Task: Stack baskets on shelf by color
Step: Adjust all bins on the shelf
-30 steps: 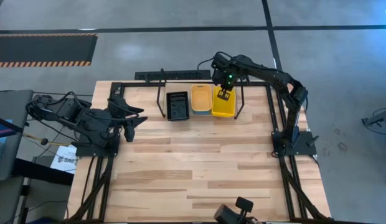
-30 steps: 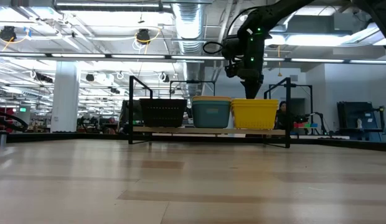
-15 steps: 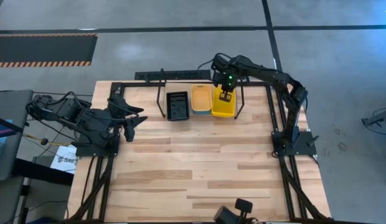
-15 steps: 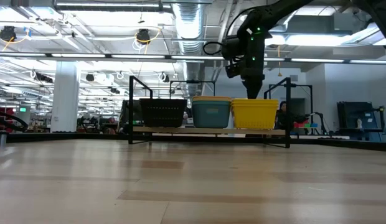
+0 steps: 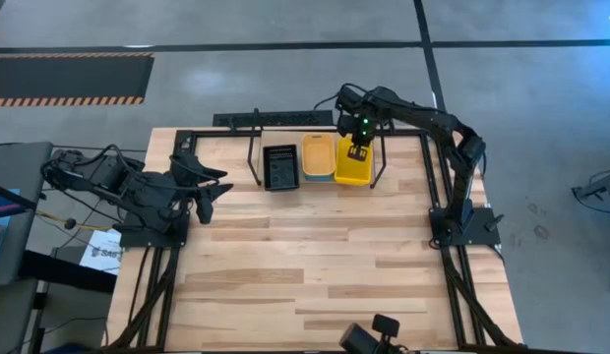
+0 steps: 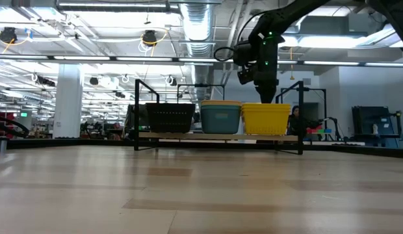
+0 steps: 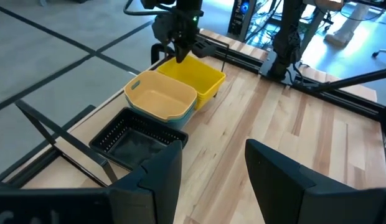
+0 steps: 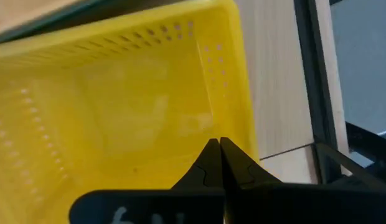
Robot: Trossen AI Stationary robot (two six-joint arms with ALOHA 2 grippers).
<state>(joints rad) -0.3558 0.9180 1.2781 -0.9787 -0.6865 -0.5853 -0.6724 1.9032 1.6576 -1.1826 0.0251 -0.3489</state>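
Three stacks sat side by side on the shelf (image 6: 218,136) at the far edge of my bench (image 5: 315,265): a black basket (image 5: 280,166) on the left, an orange basket (image 5: 318,154) on top of a teal one (image 6: 220,119) in the middle, and a yellow basket (image 5: 351,168) on the right. My right hand (image 5: 357,150) hung just above the yellow basket, its fingers (image 8: 208,163) pressed fully together with nothing between them, tips pointing down into the basket. My left hand (image 5: 209,182) waited well apart from the shelf, over the bench's left side, fingers (image 7: 157,175) partly open and holding nothing. From its wrist view I saw all three stacks and the other arm over the yellow one.
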